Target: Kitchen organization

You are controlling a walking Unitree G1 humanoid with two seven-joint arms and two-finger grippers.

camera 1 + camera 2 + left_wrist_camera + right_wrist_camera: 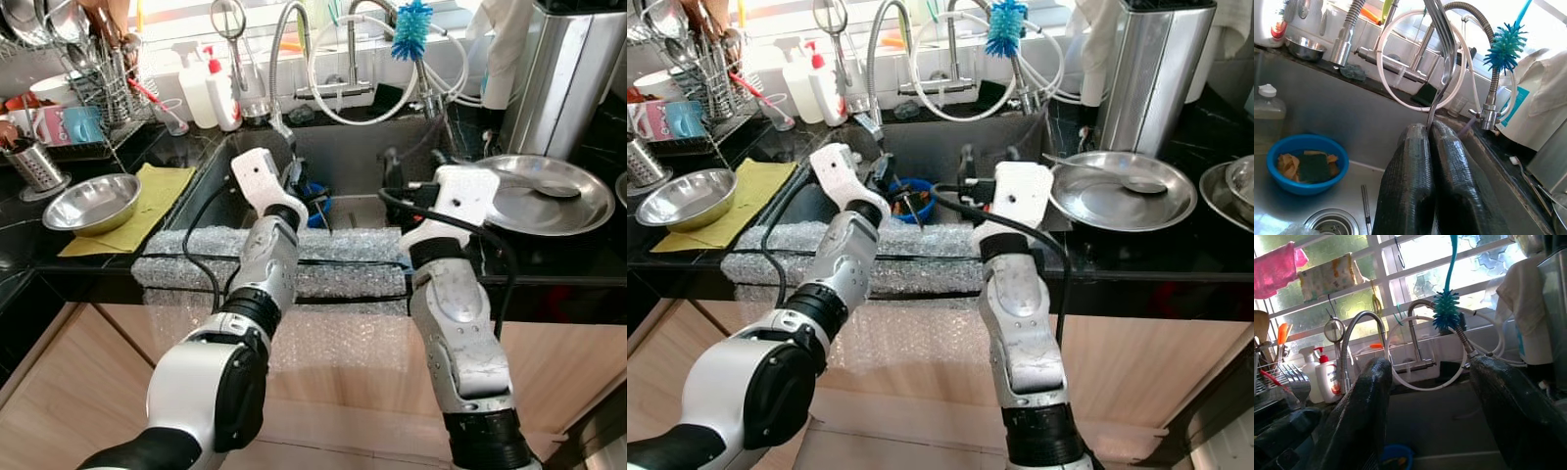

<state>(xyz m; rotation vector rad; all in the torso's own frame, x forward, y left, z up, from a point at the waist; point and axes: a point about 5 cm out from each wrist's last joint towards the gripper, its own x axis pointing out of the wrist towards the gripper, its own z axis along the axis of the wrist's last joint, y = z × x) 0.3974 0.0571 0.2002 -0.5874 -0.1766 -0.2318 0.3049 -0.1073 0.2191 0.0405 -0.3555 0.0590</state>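
My left gripper [1427, 129] is shut on the thin handle of a metal fork [1442, 54]. The fork's tines point up towards the tap, above the steel sink [353, 157]. My right gripper [1431, 362] hangs open over the right half of the same sink with nothing between its fingers. Down in the sink lies a blue bowl [1307, 161] holding a green sponge and a scrap of orange cloth. A loose utensil [1365, 203] lies on the sink floor beside the drain [1332, 225].
Bubble wrap [323, 259] pads the sink's front edge. Left counter: a steel bowl [91, 203] on a yellow cloth, a cutlery rack [103, 88], soap bottles [220, 93]. Right counter: a steel plate [544, 193] with a spoon, a tall steel canister [568, 78]. A blue brush [411, 29] hangs by the tap.
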